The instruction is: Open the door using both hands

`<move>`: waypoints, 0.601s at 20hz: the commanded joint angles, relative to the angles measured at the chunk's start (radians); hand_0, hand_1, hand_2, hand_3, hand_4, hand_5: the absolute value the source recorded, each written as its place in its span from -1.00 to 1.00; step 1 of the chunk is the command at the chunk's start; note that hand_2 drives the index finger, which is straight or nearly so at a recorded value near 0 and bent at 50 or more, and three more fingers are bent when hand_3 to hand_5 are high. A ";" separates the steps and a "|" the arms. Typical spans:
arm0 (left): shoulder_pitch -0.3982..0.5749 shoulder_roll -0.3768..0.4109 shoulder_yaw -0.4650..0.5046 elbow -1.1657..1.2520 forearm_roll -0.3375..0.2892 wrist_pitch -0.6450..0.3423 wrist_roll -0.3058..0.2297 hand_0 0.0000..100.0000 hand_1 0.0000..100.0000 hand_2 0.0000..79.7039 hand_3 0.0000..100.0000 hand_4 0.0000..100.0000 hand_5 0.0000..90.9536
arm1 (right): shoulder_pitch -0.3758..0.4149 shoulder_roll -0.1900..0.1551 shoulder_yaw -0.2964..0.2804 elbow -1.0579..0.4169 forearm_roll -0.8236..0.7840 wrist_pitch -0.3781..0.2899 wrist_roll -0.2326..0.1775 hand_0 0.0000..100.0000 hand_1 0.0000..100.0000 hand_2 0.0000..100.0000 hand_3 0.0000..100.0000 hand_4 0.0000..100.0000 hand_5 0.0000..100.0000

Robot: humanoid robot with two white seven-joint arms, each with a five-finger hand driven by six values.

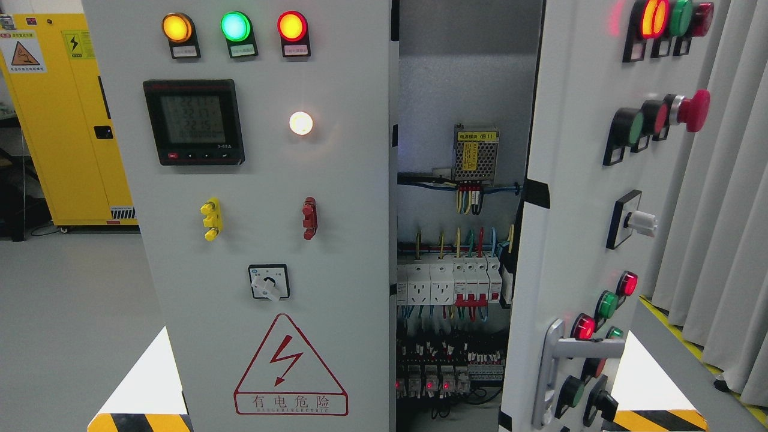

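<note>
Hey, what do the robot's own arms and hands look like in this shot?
No hands or fingers show. Neither the left arm nor the right arm is in view; the plain white wedge shapes in the bottom corners are side supports of the grey cabinet. Each ends at the picture's lower edge in a yellow-and-black striped band. No cables or lettering are visible on them.

Yellow safety cabinet [78, 120] is standing at far left on a pale grey floor [72, 300], warning labels showing on its upper door. Pale grey curtains [720, 240] are hanging in folds along the right side. Yellow-and-black floor tape [690, 336] is running below the curtains. Even, diffuse light is filling the room.
</note>
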State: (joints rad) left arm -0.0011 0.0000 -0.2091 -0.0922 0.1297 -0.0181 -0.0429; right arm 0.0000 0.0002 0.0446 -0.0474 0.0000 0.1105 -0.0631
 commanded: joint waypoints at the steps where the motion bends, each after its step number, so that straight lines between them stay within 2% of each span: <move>1: -0.030 -0.017 0.002 0.000 0.001 -0.003 0.005 -0.76 0.11 -1.00 -1.00 -1.00 -1.00 | -0.017 -0.025 -0.047 0.009 0.021 0.003 -0.003 -1.00 0.00 -0.92 -1.00 -1.00 -1.00; 4: -0.030 -0.017 0.002 0.000 0.001 -0.003 0.005 -0.76 0.11 -1.00 -1.00 -1.00 -1.00 | -0.017 -0.028 -0.083 0.015 0.020 0.002 0.000 -1.00 0.00 -0.92 -1.00 -1.00 -1.00; 9: -0.002 -0.012 -0.001 -0.023 0.001 -0.008 0.003 -0.76 0.11 -1.00 -1.00 -1.00 -1.00 | -0.017 -0.019 -0.089 0.014 0.020 0.000 0.000 -1.00 0.00 -0.92 -1.00 -1.00 -1.00; 12: 0.030 0.024 0.002 -0.154 0.004 -0.010 0.000 -0.76 0.11 -1.00 -1.00 -1.00 -1.00 | -0.018 -0.017 -0.121 0.011 0.020 -0.012 0.000 -1.00 0.00 -0.92 -1.00 -1.00 -1.00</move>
State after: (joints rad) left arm 0.0002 0.0000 -0.2090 -0.1147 0.1304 -0.0243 -0.0385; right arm 0.0000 0.0001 -0.0124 -0.0261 0.0000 0.1099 -0.0601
